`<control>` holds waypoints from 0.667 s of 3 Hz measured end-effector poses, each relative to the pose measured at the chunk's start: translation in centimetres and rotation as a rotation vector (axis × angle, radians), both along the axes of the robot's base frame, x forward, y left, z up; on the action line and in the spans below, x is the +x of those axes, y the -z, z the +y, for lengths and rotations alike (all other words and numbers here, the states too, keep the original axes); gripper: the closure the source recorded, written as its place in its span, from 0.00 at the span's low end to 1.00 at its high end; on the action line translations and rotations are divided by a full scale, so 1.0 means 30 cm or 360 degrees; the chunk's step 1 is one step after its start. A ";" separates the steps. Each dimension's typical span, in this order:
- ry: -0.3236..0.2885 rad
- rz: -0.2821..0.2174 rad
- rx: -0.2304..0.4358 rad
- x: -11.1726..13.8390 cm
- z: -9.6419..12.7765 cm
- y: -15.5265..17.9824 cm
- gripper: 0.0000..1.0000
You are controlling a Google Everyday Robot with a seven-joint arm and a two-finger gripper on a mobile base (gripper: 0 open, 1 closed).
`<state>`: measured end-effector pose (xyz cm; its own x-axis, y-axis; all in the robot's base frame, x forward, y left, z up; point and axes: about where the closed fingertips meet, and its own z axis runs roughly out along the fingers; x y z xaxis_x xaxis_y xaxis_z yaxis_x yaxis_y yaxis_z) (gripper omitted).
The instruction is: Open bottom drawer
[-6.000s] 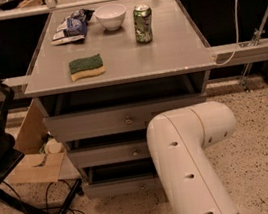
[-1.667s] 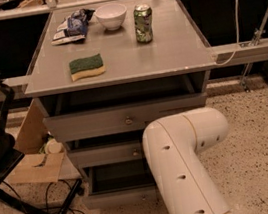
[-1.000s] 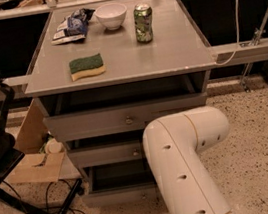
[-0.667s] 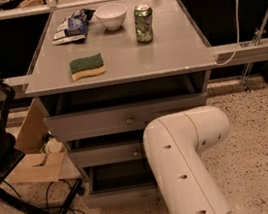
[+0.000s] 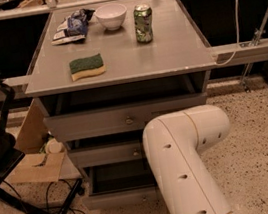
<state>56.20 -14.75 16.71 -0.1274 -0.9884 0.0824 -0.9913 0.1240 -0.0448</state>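
Camera view, looking down on a smooth grey metal table (image 5: 165, 48). On it sit a flat green-and-yellow sponge (image 5: 87, 67), a round white bowl (image 5: 111, 15), a green can (image 5: 143, 23) standing upright and a crinkled snack bag (image 5: 71, 29). Under the top are three flat grey drawer fronts. The top drawer (image 5: 86, 124) and middle drawer (image 5: 101, 155) each show a small round knob. The bottom drawer (image 5: 118, 198) sits lowest, pulled partway out, dark inside; its long axis runs left to right and its front faces the camera. A glossy white rounded arm (image 5: 183, 162) covers its right end. The gripper is hidden behind that arm, down by the drawers, and I cannot tell its grip. Speckled floor (image 5: 264, 159) lies all around.
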 end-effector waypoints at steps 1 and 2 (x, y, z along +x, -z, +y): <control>0.0016 0.0019 -0.0011 -0.022 -0.005 -0.008 1.00; 0.0031 0.0032 -0.0022 -0.041 -0.011 -0.016 1.00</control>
<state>54.96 -15.07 17.17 -0.1447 -0.9846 0.0986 -0.9894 0.1427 -0.0265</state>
